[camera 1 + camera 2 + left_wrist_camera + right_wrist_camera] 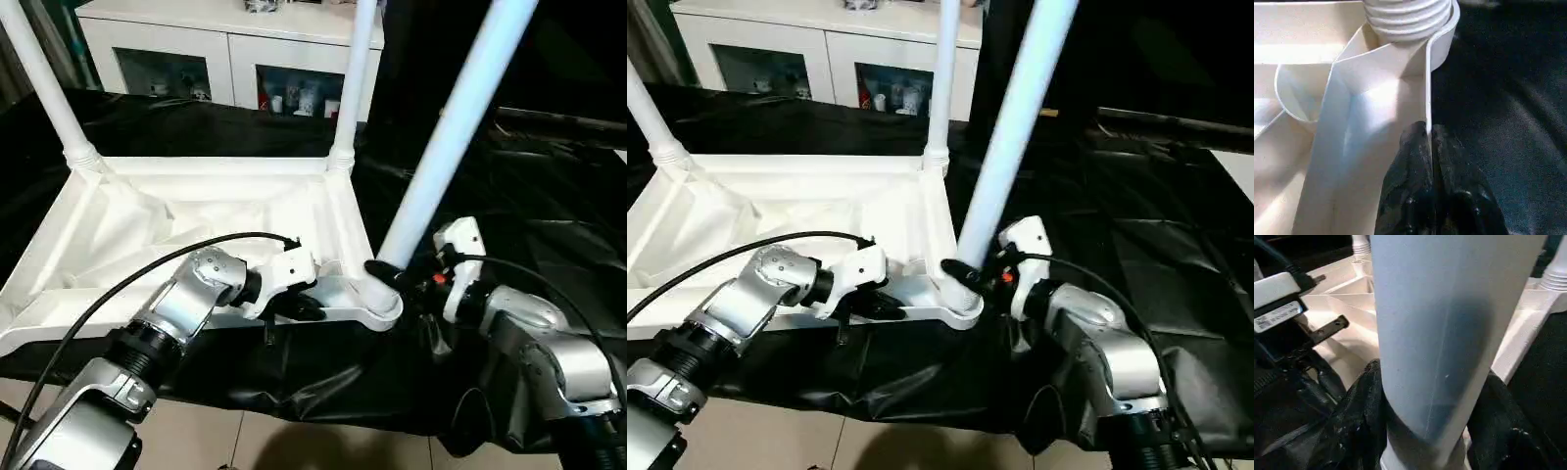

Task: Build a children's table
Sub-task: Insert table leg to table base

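1. One children's table (196, 211) lies upside down on the black-draped work table (549, 196), its near rim along that table's near edge; its white plastic underside is a shallow ribbed tray with rounded corner sockets.
2. Three white tubular legs are visible: two stand upright in the far corner sockets, the far-left leg (44, 83) and the far-right leg (353, 83); the near leg (456, 122) stands tilted in the near-right socket (377, 304), its threaded end visible at the socket's collar.
3. The left gripper (1429, 147), reaching in across the work table's near edge with bent wrist, is pinched closed on the thin near rim just beside that socket.
4. The right gripper (1425, 396), coming from the right, clasps the near leg's smooth base with a black finger on either side.
5. One white cabinet (225, 49) with glass doors stands behind.
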You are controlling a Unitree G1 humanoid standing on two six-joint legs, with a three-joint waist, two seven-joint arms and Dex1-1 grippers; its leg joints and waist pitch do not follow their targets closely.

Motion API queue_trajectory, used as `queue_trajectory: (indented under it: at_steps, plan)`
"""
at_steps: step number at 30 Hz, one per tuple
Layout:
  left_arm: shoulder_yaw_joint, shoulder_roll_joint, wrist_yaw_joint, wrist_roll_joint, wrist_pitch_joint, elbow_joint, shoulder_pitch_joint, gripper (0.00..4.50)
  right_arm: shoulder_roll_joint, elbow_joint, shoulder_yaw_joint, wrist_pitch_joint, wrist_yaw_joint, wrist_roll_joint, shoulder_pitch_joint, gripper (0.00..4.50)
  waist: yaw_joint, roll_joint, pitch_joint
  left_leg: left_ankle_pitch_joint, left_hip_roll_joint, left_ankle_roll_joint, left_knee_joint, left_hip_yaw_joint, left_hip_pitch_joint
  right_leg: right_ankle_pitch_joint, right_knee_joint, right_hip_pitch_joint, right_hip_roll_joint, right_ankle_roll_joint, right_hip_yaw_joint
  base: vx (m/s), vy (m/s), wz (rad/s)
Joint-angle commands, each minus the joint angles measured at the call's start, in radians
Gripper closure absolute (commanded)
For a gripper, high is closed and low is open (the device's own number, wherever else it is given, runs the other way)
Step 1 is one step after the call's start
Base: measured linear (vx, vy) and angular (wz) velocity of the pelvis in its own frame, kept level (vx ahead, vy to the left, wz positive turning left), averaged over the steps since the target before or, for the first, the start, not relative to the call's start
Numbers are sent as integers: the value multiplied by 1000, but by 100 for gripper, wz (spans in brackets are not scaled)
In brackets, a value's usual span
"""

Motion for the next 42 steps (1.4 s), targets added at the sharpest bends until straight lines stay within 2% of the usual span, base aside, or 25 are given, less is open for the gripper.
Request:
queue_trajectory:
  at_steps: [1, 4, 10, 13, 22, 28, 30, 33, 34, 35, 37, 38, 40, 42]
  plan:
    - [-21, 5, -2, 26, 13, 38, 24, 450, -15, 38, 25, 45, 2, -21, 13, 266, 8, 6, -47, -243, 47, -9, -83, -16, 1, -301, -92, 35, -77, -184, 37, 0, 0, 0]
    - [-19, 5, -7, 29, 3, 50, 16, 450, -24, 16, 14, 68, 7, -1, 11, 266, 8, 8, -46, -259, 47, -12, -86, -18, 2, -340, -96, 34, -78, -172, 37, 0, 0, 0]
    - [-21, 6, -15, 32, -5, 53, 10, 450, -51, -14, 30, 100, 27, 2, 0, 266, 8, 8, -47, -250, 48, -12, -86, -17, 1, -329, -96, 33, -78, -170, 38, 0, 0, 0]
    - [-23, 6, -22, 34, -7, 54, 10, 450, -70, 4, 36, 113, 19, -26, -10, 266, 8, 7, -48, -235, 48, -11, -86, -17, 0, -308, -94, 34, -77, -175, 38, 0, 0, 0]
    - [-20, 7, -29, 36, -11, 57, 9, 450, -69, 23, 39, 118, 21, -23, -39, 266, 9, 6, -50, -199, 49, -3, -86, -15, 1, -230, -89, 39, -77, -199, 36, 0, 0, 0]
    - [-17, 7, -31, 36, -8, 56, 10, 450, -45, 49, 21, 127, 26, 2, -43, 266, 8, 5, -48, -224, 49, -6, -87, -14, 2, -276, -94, 37, -80, -195, 37, 0, 0, 0]
    - [-15, 7, -32, 35, -6, 57, 10, 450, -33, 68, 3, 122, 22, 17, -39, 266, 9, 5, -47, -230, 49, -7, -88, -15, 2, -306, -97, 36, -81, -188, 38, 0, 0, 0]
    - [-7, 1, -22, 32, -5, 61, 7, 450, -12, 84, -30, 98, 16, 40, -21, 266, 8, 11, -48, -234, 50, -11, -90, -16, 2, -294, -96, 35, -80, -190, 37, 0, 0, 0]
    - [-1, -3, -16, 30, -2, 63, 5, 450, -4, 86, -42, 86, 14, 46, -12, 266, 8, 9, -48, -234, 51, -11, -89, -14, 3, -283, -97, 34, -80, -193, 37, 0, 0, 0]
    - [3, -6, -11, 28, 0, 65, 3, 450, 2, 87, -50, 76, 12, 51, -4, 266, 9, 14, -49, -233, 51, -12, -89, -15, 4, -278, -96, 34, -80, -196, 37, 0, 0, 0]
    - [8, -12, -4, 27, 3, 70, -2, 450, 15, 91, -63, 53, 4, 55, 16, 266, 10, 15, -49, -226, 50, -11, -90, -15, 2, -240, -94, 36, -78, -204, 36, 0, 0, 0]
    - [8, -14, -1, 28, 1, 76, -6, 450, 26, 96, -68, 25, -6, 49, 35, 266, 11, 21, -49, -231, 50, -13, -90, -15, 4, -238, -94, 36, -78, -206, 36, 0, 0, 0]
    - [8, -17, 2, 29, 0, 78, -8, 450, 39, 99, -72, 2, -11, 46, 50, 266, 10, 17, -48, -254, 51, -15, -93, -15, 4, -257, -97, 36, -79, -206, 35, 0, 0, 0]
    - [11, -21, 8, 30, -2, 82, -10, 450, 62, 102, -85, -26, -19, 47, 67, 266, 9, 20, -45, -284, 49, -16, -94, -17, 4, -324, -103, 34, -81, -192, 36, 0, 0, 0]
